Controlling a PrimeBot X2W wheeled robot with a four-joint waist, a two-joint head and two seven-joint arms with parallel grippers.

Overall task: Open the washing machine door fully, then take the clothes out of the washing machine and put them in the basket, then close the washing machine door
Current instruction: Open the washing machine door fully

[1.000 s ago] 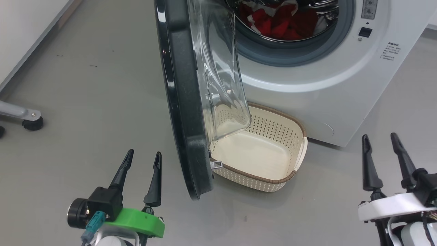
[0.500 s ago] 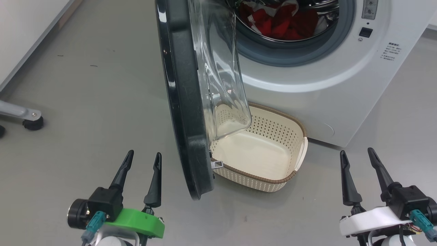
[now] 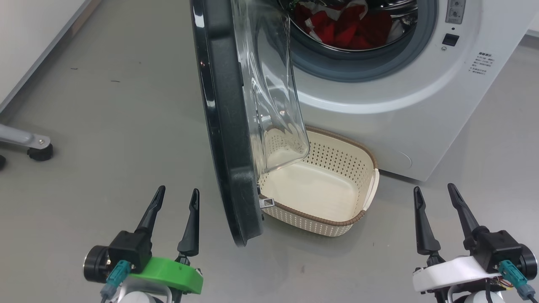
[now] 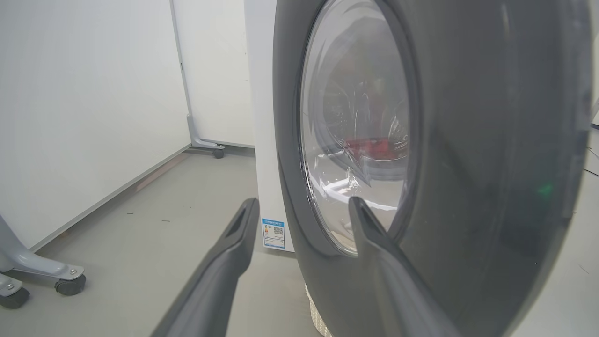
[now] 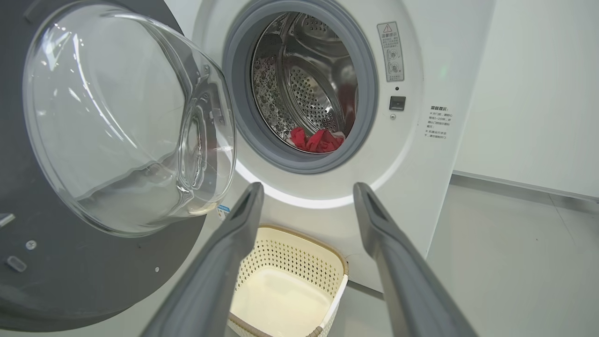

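Observation:
The washing machine stands ahead with its door swung out edge-on towards me, the glass bowl on its inner side. Red clothes lie in the steel drum. The cream basket sits on the floor below the porthole, nothing in it. My left gripper is open, left of the door's lower rim and apart from it. My right gripper is open, to the right of the basket, holding nothing.
Grey floor stretches to the left of the door. A grey wheeled frame leg stands at the far left by a white wall panel. Another white wall stands right of the machine.
My right gripper has drawn back, moving down and left in the head view. The left gripper, door, basket and clothes have stayed put.

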